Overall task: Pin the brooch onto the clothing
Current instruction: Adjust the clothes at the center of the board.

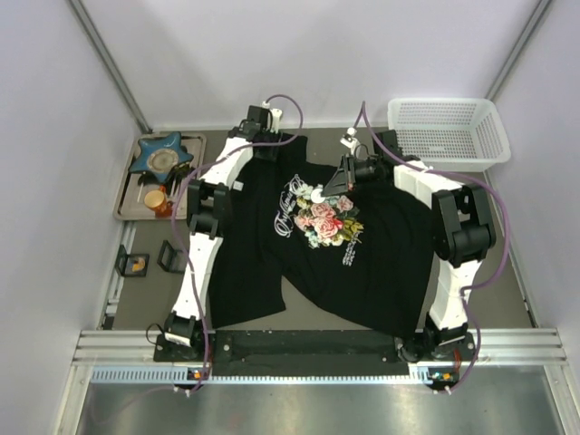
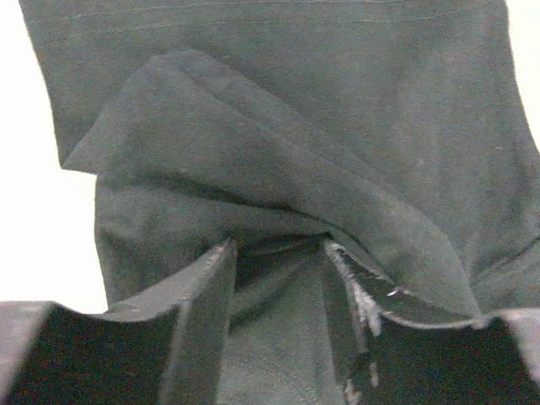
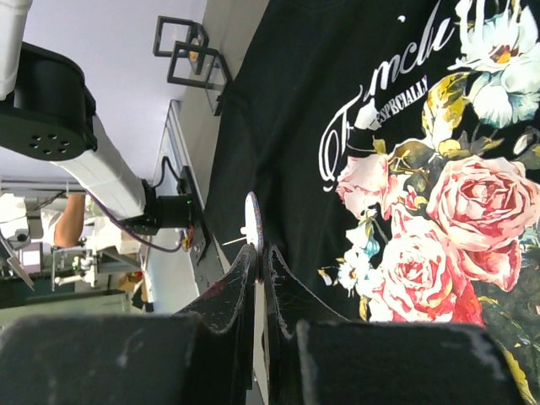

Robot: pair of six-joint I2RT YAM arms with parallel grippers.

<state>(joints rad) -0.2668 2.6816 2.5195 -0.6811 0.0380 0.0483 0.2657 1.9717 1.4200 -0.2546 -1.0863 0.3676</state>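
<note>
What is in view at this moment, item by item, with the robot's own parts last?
black short-sleeved T-shirt with rose print: one, black, spread over the table's middle
small round pale brooch: one, pale, edge-on in the right fingers, over the print
white plastic mesh basket: one, white, far right corner
grey metal tray: one, grey, far left
blue star-shaped dish: one, blue, on the tray
small orange object: one, orange, on the tray, unidentifiable
black square boxes: two, black, left edge
left fingers: two, black, astride a shirt fold, grip unclear
right fingers: two, black, shut on the brooch
</note>
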